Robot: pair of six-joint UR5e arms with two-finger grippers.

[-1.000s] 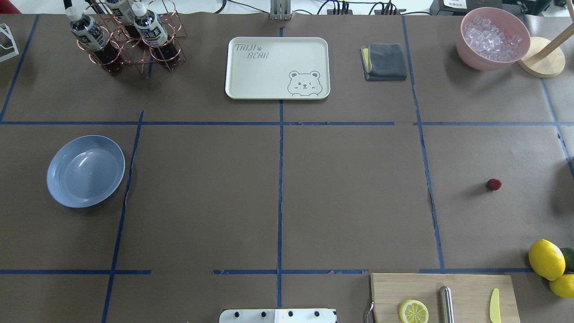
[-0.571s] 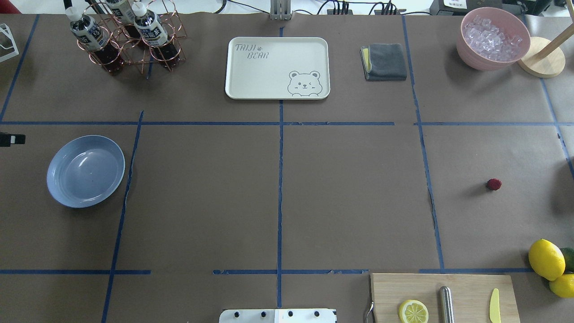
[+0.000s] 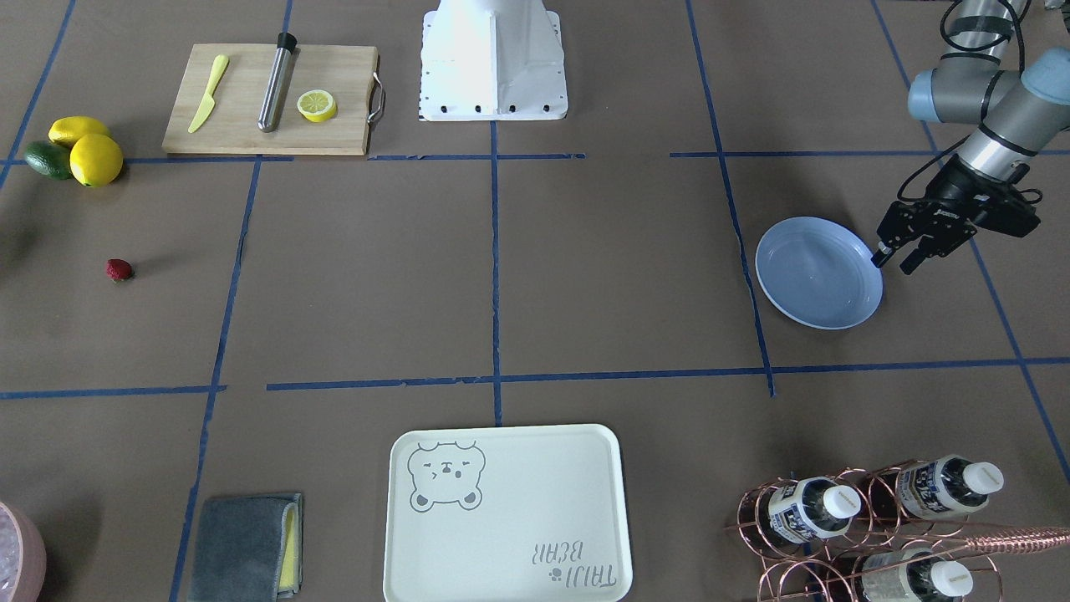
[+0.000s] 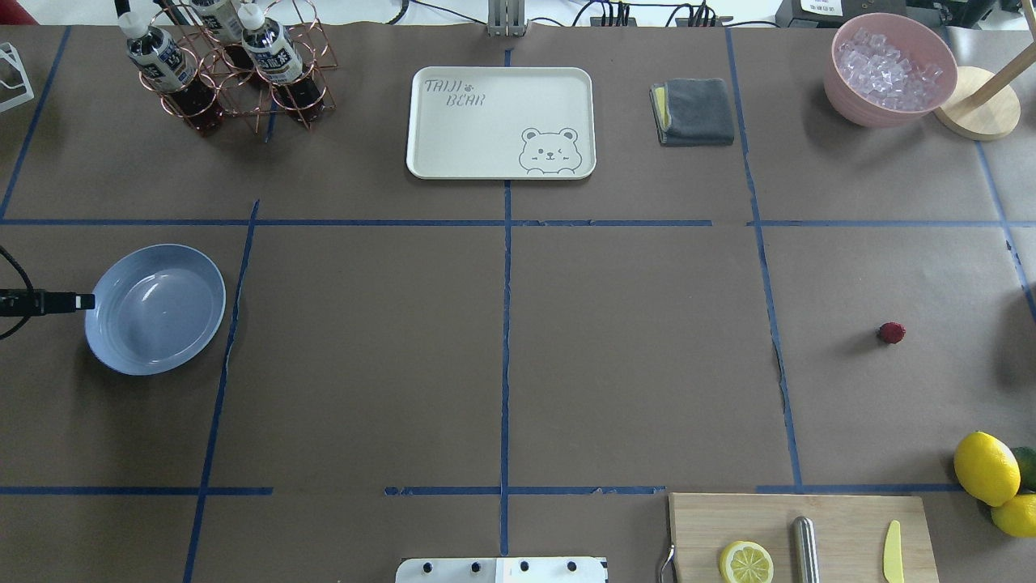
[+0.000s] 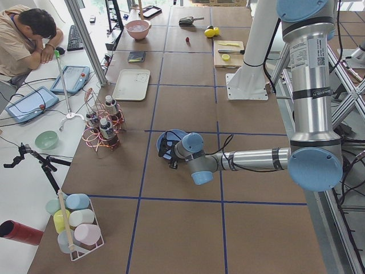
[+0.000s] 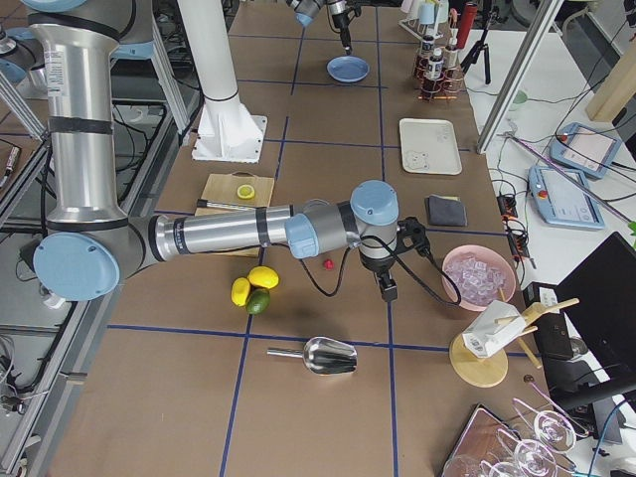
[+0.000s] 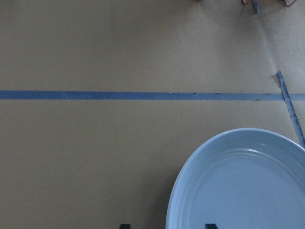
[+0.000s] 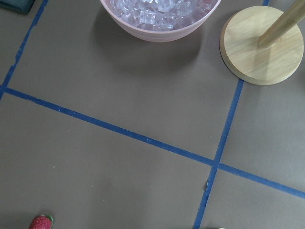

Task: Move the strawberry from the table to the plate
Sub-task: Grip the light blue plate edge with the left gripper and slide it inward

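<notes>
The strawberry (image 4: 891, 332) lies small and dark red on the table (image 4: 631, 356), far right in the overhead view, and shows again in the front view (image 3: 118, 269) and at the bottom of the right wrist view (image 8: 41, 222). The light-blue plate (image 4: 154, 309) sits empty at the far left. My left gripper (image 3: 894, 260) is open at the plate's outer rim (image 3: 869, 276), its fingertips (image 7: 125, 225) straddling that rim in the left wrist view. My right gripper (image 6: 386, 290) hangs to the right of the strawberry (image 6: 327, 264), out of the overhead view; I cannot tell its state.
Two lemons (image 4: 986, 467) and an avocado sit near a cutting board (image 4: 850, 518) holding a lemon half, a steel rod and a yellow knife. A pink ice bowl (image 4: 890, 69), grey cloth (image 4: 694, 111), bear tray (image 4: 500, 121) and bottle rack (image 4: 231, 65) line the far edge.
My left gripper came in from the overhead view's left edge and moved nearer me and rightward to the plate's rim. The strawberry and plate have not moved.
</notes>
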